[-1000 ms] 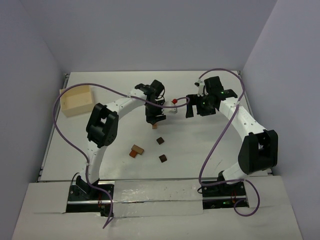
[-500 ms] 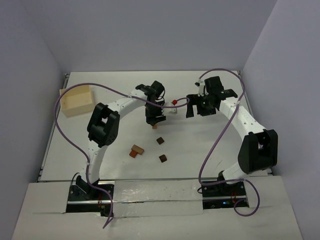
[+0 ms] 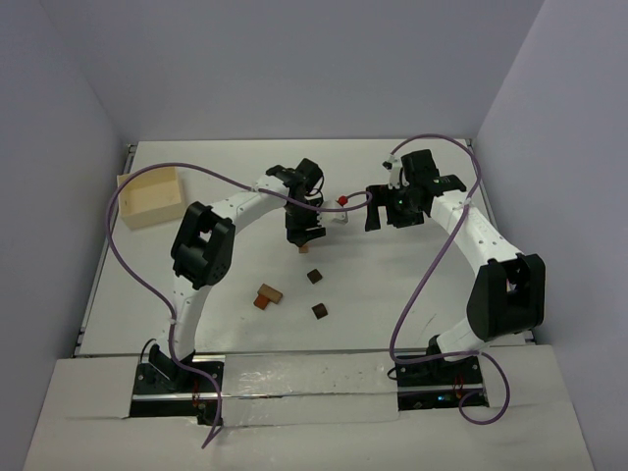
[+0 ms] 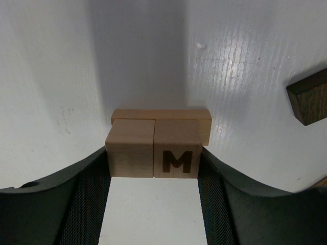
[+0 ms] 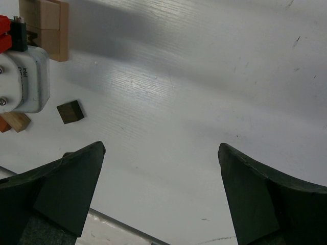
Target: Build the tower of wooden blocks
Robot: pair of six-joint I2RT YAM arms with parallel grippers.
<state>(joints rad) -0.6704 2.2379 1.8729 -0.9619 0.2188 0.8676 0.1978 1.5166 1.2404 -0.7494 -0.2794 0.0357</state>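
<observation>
In the left wrist view two pale wood blocks stand side by side, a plain cube (image 4: 130, 149) and one marked M (image 4: 178, 152). They rest against a longer pale piece (image 4: 161, 114) beneath them. My left gripper (image 4: 153, 159) is shut on the pair, one jaw pressing each outer side. From above, that gripper (image 3: 304, 235) points down at mid-table with a tan block (image 3: 303, 247) under its tips. My right gripper (image 3: 376, 218) hovers to its right, open and holding nothing (image 5: 161, 153). No taller tower shows.
Loose blocks lie nearer the arms: two dark cubes (image 3: 314, 276) (image 3: 320, 311) and reddish-tan pieces (image 3: 267, 294). A dark block (image 4: 309, 97) lies right of the left gripper. A pale tan open box sits at far left. The left wrist's white housing (image 5: 25, 79) is close to my right gripper.
</observation>
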